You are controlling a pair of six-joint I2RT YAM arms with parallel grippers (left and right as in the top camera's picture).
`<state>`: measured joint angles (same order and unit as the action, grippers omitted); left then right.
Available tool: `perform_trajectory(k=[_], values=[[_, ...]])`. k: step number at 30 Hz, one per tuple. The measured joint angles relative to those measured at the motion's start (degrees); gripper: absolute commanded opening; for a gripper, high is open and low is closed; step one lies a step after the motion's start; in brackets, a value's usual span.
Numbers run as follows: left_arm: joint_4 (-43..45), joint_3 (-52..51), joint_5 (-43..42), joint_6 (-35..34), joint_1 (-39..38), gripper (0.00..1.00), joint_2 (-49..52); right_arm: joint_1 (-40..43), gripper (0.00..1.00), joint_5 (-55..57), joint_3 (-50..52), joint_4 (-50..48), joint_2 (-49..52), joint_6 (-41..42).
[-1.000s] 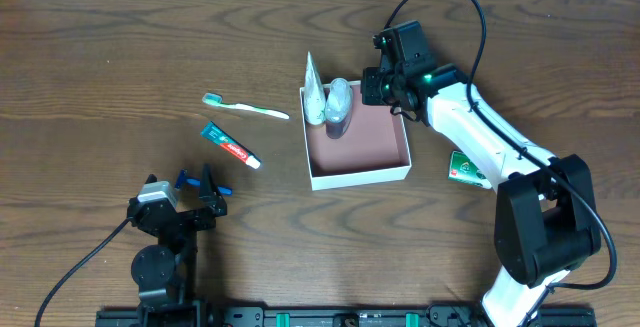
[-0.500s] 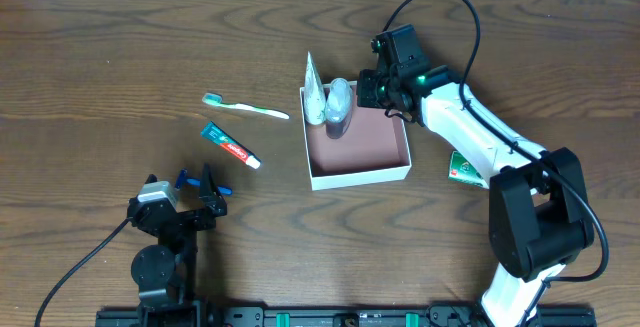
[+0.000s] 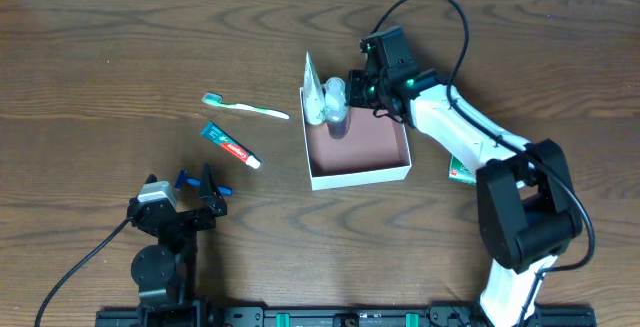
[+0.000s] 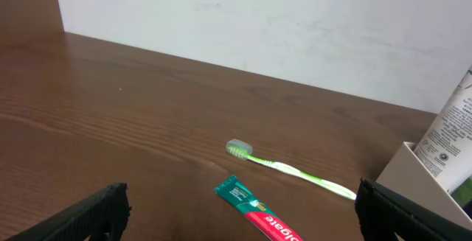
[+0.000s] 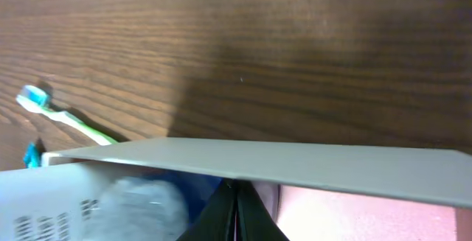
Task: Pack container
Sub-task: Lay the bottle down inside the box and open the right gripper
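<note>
The container (image 3: 358, 175) is a shallow white-walled box with a reddish-brown floor, at the table's middle. A white tube (image 3: 313, 92) and a clear bottle (image 3: 337, 102) stand in its back-left corner. My right gripper (image 3: 354, 91) is shut and empty, its tips just inside the back wall beside the bottle. In the right wrist view the shut fingertips (image 5: 236, 197) meet under the container wall (image 5: 295, 163), with the bottle (image 5: 140, 204) to their left. My left gripper (image 3: 200, 182) is open near the front left. Its wrist view looks over the toothpaste (image 4: 254, 211) and toothbrush (image 4: 287, 169).
A green toothbrush (image 3: 245, 107) and a green-and-red toothpaste tube (image 3: 230, 145) lie on the wood left of the container. A small green-and-white carton (image 3: 462, 170) lies right of the container, partly under my right arm. A white wall stands behind the table.
My right gripper has moved left along the container's back wall to the bottle and closed. The bottle now stands more upright and nearer the white tube. The left arm has not moved.
</note>
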<state>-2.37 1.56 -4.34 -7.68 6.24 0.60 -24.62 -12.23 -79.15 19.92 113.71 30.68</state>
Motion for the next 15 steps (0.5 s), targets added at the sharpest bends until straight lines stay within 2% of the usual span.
perform_trajectory(k=[15], values=[[0.00, 0.00, 0.00, 0.00, 0.00, 0.98, 0.00, 2.14, 0.07, -4.90, 0.15, -3.19, 0.35, 0.11]])
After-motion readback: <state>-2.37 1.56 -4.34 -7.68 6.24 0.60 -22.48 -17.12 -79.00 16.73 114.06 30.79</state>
